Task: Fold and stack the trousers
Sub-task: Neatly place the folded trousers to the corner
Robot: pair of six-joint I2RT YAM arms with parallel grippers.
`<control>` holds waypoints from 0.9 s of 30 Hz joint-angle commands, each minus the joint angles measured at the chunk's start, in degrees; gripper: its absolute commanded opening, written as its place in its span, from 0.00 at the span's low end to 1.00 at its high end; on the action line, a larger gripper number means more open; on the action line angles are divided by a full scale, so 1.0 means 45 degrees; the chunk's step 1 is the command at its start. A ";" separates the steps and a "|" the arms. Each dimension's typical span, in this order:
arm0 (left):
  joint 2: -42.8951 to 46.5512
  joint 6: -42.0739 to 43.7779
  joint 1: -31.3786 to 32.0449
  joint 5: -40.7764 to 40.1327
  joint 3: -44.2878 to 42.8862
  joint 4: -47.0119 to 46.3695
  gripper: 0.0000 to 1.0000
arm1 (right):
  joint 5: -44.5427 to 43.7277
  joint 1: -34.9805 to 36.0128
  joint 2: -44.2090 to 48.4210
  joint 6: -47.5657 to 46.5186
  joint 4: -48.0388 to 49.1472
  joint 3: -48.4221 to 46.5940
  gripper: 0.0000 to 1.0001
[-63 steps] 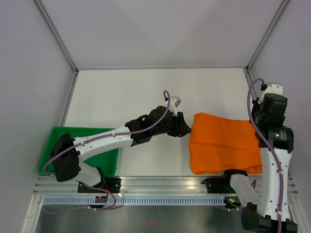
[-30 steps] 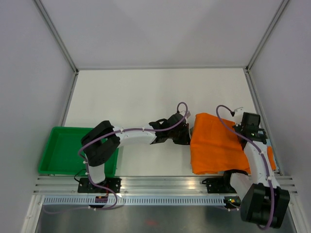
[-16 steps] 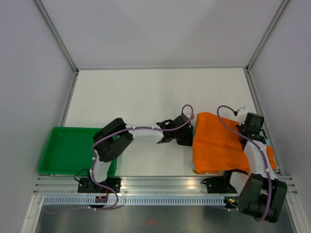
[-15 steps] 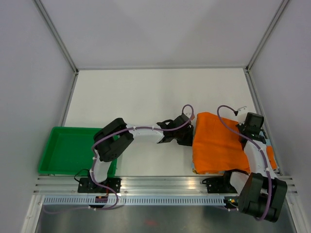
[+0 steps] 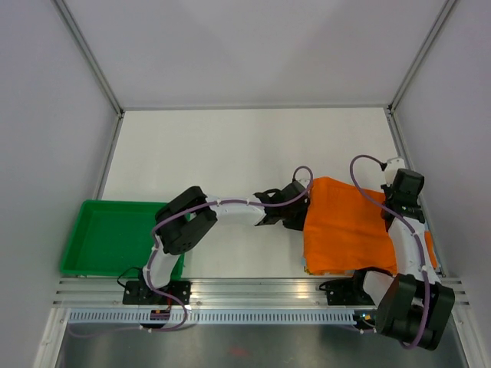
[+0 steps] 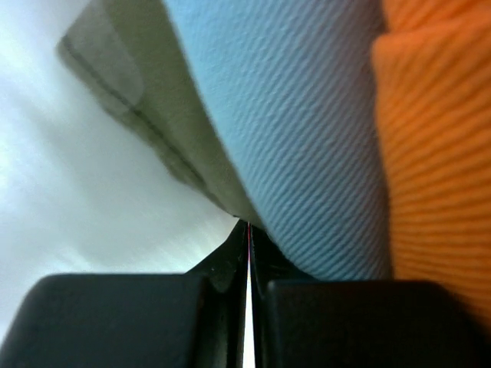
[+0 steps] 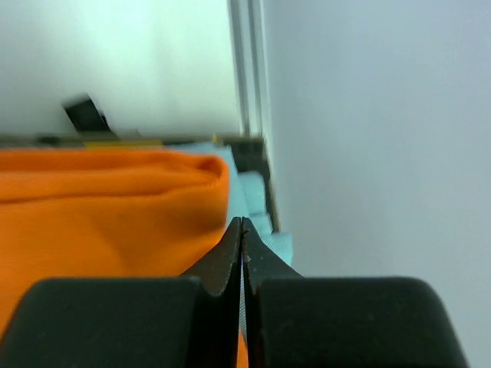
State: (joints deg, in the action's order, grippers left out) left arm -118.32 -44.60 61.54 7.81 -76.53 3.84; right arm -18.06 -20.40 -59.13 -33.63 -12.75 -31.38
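Left arm: stretched low to the right, left gripper (image 6: 248,226) fingers pressed together, tips against light blue cloth (image 6: 307,138).
Right arm: folded back, right gripper (image 7: 242,224) fingers together.
Trousers (image 5: 349,226): folded, between both fingertips.

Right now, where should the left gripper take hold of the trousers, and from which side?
Probably the left edge of the trousers, coming in low from the left. It is a thick folded edge facing the left gripper, lying over the blue cloth, so enter above that.
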 commanded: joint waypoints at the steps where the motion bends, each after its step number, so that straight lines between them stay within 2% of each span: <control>1: 0.1173 0.1081 0.0075 -0.1592 0.0267 0.0532 0.02 | 0.0322 0.1189 0.1068 0.0440 0.0081 -0.1852 0.00; 4: 0.2074 0.2018 -0.0042 -0.3329 0.0173 0.2092 0.02 | 0.1099 0.2050 0.2043 0.1591 -0.0269 -0.3453 0.02; 6: 0.2444 0.2215 -0.0042 -0.3961 -0.0219 0.3343 0.02 | 0.1571 0.2306 0.2397 0.2969 -0.0388 -0.4622 0.13; 7: 0.2582 0.2177 -0.0042 -0.4311 -0.0316 0.3617 0.02 | 0.1592 0.2462 0.2553 0.3734 -0.0369 -0.4938 0.28; 9: 0.2990 0.1828 -0.0023 -0.4626 -0.0376 0.4474 0.02 | 0.1631 0.2561 0.2983 0.5433 -0.0310 -0.5660 0.52; 10: 0.3109 0.1709 -0.0023 -0.4704 -0.0337 0.4712 0.02 | 0.2270 0.2600 0.3313 0.6756 -0.0310 -0.5761 0.68; 11: 0.3265 0.1360 -0.0003 -0.4705 -0.0221 0.4965 0.02 | 0.2972 0.2601 0.3510 0.7021 -0.0272 -0.5762 0.75; 12: 0.3441 0.1202 0.0016 -0.4686 -0.0103 0.5258 0.02 | 0.3675 0.2601 0.3686 0.7217 -0.0233 -0.5569 0.85; 13: 0.3868 0.1065 0.0190 -0.4647 0.0014 0.5358 0.02 | 0.4494 0.2620 0.4113 0.8263 -0.0039 -0.5412 0.97; 17: 0.4692 0.0226 0.1166 -0.5270 0.0095 0.5943 0.02 | 0.4658 0.2834 0.5150 1.0359 0.0022 -0.4572 0.98; 19: 0.4654 -0.0048 0.1655 -0.5853 -0.0276 0.6623 0.02 | 0.4893 0.3281 0.5677 1.0266 -0.0191 -0.4142 0.98; 24: 0.2977 -0.1570 0.3198 -0.7512 -0.2540 0.8928 0.02 | 0.2847 0.4454 0.6129 1.1027 -0.1421 -0.4315 0.98; 27: 0.1824 -0.2704 0.3765 -0.7927 -0.3635 1.0240 0.02 | 0.2648 0.4843 0.5352 1.0911 -0.2748 -0.5346 0.98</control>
State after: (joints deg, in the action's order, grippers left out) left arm -105.65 -49.21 76.90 -22.09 -88.82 41.15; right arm -2.72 -0.47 -32.64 12.53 -19.92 -50.35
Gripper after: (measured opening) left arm 0.025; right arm 0.979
